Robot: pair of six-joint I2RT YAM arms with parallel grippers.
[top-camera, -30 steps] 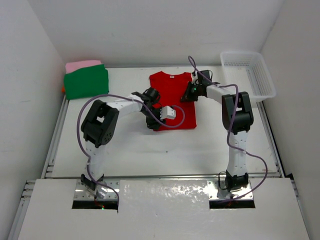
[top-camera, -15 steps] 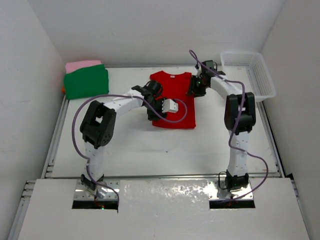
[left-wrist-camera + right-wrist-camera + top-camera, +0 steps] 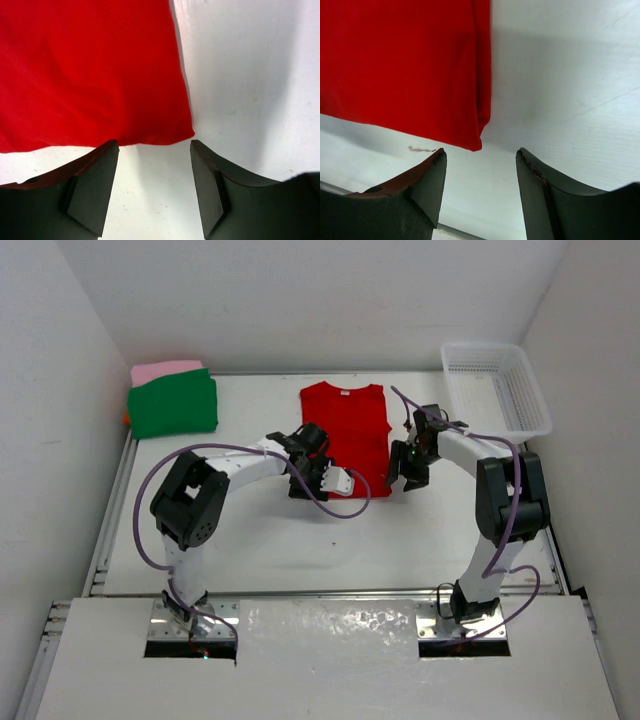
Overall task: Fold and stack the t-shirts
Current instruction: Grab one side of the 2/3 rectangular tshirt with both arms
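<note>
Red shirt point(image 3: 345, 430) lies flat mid-counter point(image 3: 300, 540), sleeves folded in so it reads as a long rectangle. Its collar faces the back wall and its hem faces the arm bases. We see a small pale tag inside the collar, too small to read. We find no legible print or brand on any cloth or on the arms.

Left end effector point(image 3: 300, 483) sits low at the hem's left corner. In the left wrist view its jaws point(image 3: 154, 170) stand wide, gripping nothing. Bare counter shows between the fingers, and the red shirt's point(image 3: 90, 65) corner lies just ahead of the gap.

Right end effector point(image 3: 406, 483) sits at the hem's right corner, just beside the cloth. The right wrist view shows the same: jaws point(image 3: 480, 185) spread, nothing held. The red shirt point(image 3: 400, 60) has a folded edge running down to a corner just ahead of the gap. We note a small reddish smear point(image 3: 422, 149) on the counter beside that corner.

The folded stack is in the far left corner, well apart from both arms. Green shirt point(image 3: 172, 405) is on top, and pink shirt point(image 3: 165, 369) pokes out behind it. Orange shirt point(image 3: 127, 420) shows only as a sliver at the stack's left edge.

White mesh basket point(image 3: 497, 346) is in the far right corner.
</note>
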